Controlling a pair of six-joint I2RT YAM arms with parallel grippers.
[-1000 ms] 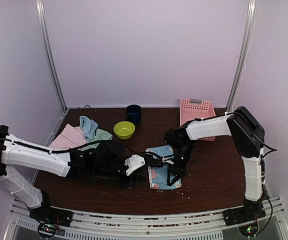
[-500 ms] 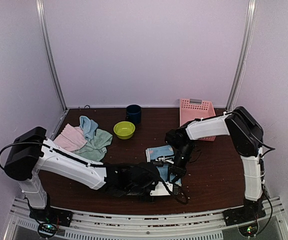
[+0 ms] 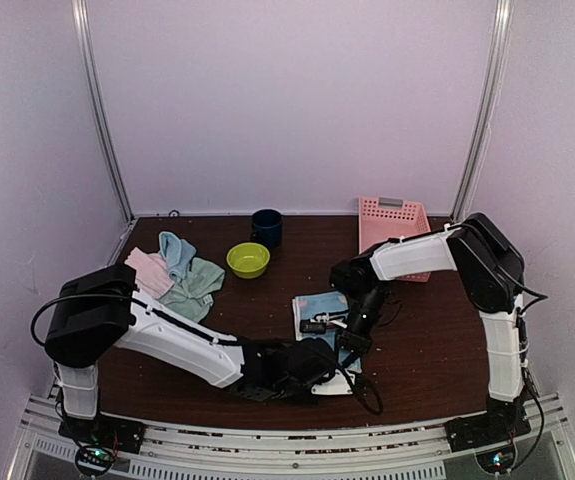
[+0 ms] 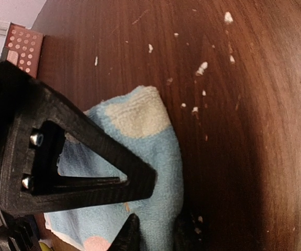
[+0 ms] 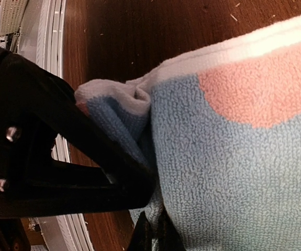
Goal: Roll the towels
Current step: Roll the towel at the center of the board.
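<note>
One patterned towel, long axis toward back wall, edge within tight right hand

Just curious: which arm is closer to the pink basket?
Right. Its forearm crosses right by the basket; the left arm stretches along the near edge, far from it.

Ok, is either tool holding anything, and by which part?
The right tool is shut on the patterned blue towel, pinching a bunched fold near a white-hemmed corner. The left tool straddles the towel's folded edge; a grip cannot be told.
</note>
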